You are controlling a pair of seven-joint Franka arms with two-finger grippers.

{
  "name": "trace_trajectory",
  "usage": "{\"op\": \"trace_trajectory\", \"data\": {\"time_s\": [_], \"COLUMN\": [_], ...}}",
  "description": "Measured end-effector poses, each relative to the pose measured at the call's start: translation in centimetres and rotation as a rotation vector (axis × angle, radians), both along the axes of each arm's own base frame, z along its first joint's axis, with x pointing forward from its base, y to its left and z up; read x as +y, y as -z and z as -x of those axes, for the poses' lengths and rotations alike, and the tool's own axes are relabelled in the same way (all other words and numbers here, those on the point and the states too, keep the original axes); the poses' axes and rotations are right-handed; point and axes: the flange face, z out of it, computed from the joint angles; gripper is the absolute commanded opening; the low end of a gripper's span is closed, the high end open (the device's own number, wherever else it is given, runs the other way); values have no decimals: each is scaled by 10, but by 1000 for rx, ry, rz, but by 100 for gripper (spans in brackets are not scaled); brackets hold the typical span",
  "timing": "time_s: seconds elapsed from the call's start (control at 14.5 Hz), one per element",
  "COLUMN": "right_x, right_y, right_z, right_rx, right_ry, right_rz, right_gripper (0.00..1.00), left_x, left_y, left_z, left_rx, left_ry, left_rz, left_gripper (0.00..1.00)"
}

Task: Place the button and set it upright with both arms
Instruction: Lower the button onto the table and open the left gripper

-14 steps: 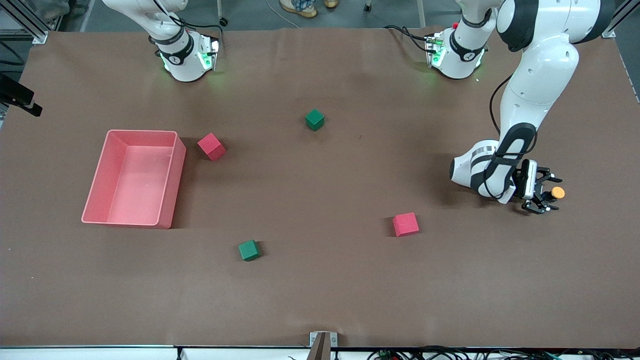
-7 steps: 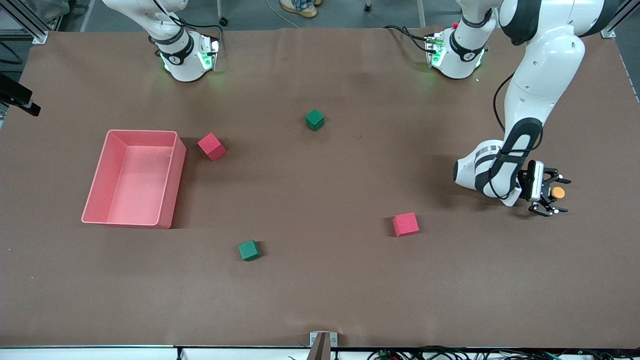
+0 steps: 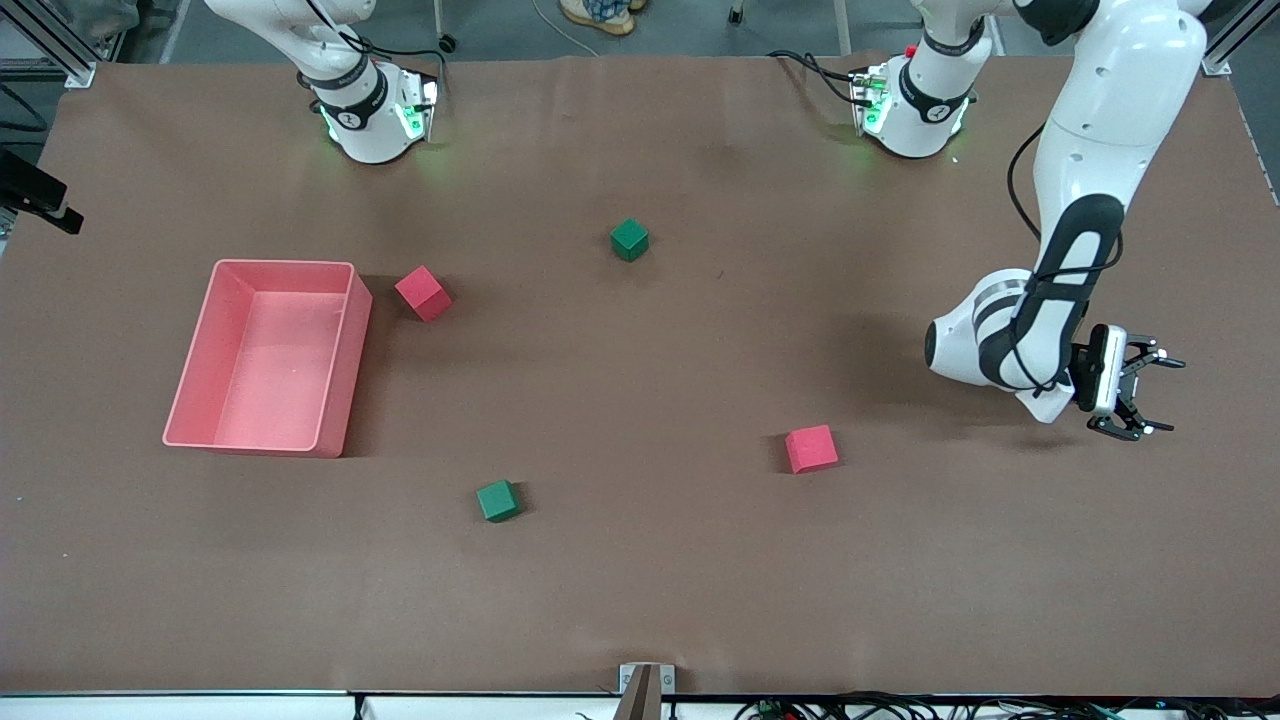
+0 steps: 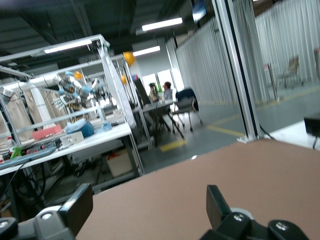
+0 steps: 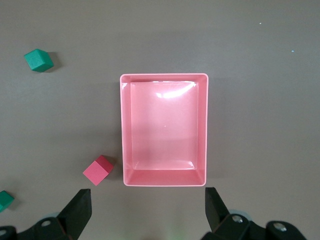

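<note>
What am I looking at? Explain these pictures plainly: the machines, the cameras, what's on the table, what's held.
Two white robot arms, the left arm and the right arm, stand at a brown table. The wide picture comes from a high camera facing them; the other two come from cameras on each arm's wrist. On the table lie a pink bin, two red cubes and two green cubes. The left gripper points sideways, well above its end of the table, fingers open and empty. The right gripper waits above the bin, fingers open and empty. No button shows.
</note>
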Motion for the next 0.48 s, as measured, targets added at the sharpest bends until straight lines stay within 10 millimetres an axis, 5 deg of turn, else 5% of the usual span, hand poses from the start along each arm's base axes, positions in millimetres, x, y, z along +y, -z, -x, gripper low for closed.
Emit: {"op": "trace_trajectory", "data": {"time_s": [0.48], "right_x": [1], "right_y": [0], "right_z": [0], "right_rx": [-1], "right_ry": [-3], "right_rz": [0], "right_gripper": [100], "left_x": [-51], "left_y": [-132], "left_z": [-68], "left_rx": [207], "left_ry": [-91], "left_rz": [432], "left_gripper": [100]}}
